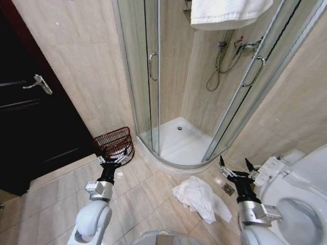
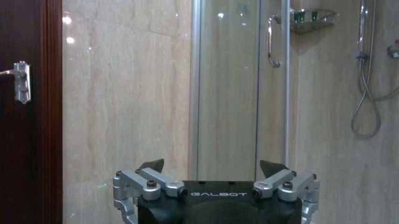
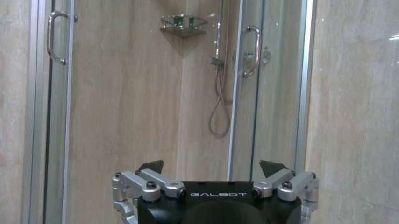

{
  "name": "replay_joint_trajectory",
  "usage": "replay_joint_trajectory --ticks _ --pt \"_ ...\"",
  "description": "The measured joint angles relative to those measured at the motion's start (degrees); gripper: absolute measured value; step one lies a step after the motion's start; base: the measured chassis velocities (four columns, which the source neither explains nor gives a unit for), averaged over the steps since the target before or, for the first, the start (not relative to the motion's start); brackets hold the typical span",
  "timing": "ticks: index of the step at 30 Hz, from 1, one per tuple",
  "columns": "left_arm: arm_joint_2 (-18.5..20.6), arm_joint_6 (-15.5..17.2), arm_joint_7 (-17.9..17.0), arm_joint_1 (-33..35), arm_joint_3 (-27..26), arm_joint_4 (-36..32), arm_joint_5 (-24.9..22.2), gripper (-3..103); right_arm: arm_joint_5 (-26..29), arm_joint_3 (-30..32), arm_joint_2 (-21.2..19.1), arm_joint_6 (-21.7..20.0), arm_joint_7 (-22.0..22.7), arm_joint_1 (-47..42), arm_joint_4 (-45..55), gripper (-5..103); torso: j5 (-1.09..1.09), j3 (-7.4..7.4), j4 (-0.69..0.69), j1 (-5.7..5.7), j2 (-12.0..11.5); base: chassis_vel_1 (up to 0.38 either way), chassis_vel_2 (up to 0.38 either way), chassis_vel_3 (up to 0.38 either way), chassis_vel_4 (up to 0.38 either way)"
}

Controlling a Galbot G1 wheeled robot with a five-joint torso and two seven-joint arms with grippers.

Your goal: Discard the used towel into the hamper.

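Lower left of frame: my left gripper (image 1: pixel 110 160), fingers spread, holding nothing. Lower right: my right gripper (image 1: pixel 236 167), also spread and empty, beside the toilet (image 1: pixel 301 194). Between them, low centre, the used towel (image 1: pixel 199 198) lies crumpled on the floor tiles (image 1: pixel 148 186). Just past my left gripper, the hamper (image 1: pixel 115 143) stands against the wall, next to the shower stall (image 1: pixel 179 138).

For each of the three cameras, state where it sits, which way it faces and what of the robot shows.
Head view: looks down from above at the floor, white towel, hamper; both arms, left gripper, right gripper.
Left wrist view: faces wall, dark door, shower glass; own open gripper.
Right wrist view: faces into shower; own open gripper.
Shared: shower hose, corner shelf.
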Motion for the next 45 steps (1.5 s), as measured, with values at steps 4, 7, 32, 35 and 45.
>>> replay_joint_trajectory --ticks 4,7,32,35,45 --pt "0.1 0.0 0.0 0.0 0.0 0.0 -0.1 100 0.0 0.0 0.1 0.0 0.0 0.0 0.1 100 0.0 0.57 0.0 0.45 1.0 0.0 0.0 0.0 0.0" --pt "0.2 0.0 0.0 -0.2 0.0 0.0 -0.1 100 0.0 0.0 0.1 0.0 0.0 0.0 0.1 100 0.0 0.99 0.0 0.72 1.7 0.0 0.0 0.0 0.0" --pt "0.7 0.6 -0.1 -1.3 1.1 0.7 -0.6 100 -0.1 0.1 0.2 0.0 0.0 0.5 -0.1 100 0.0 4.83 0.0 3.84 8.7 0.0 0.0 0.0 0.0" --pt "0.7 0.7 -0.1 -1.4 1.1 0.7 -0.6 100 -0.1 0.0 0.2 -0.1 0.0 0.7 -0.3 100 0.0 5.23 0.0 4.17 9.4 0.0 0.0 0.0 0.0" --pt "1.1 0.5 -0.1 -1.8 0.4 1.0 -2.0 100 -1.0 -0.7 0.1 -1.0 -0.1 1.4 -0.3 100 0.0 6.85 0.0 5.42 12.3 0.0 0.0 0.0 0.0"
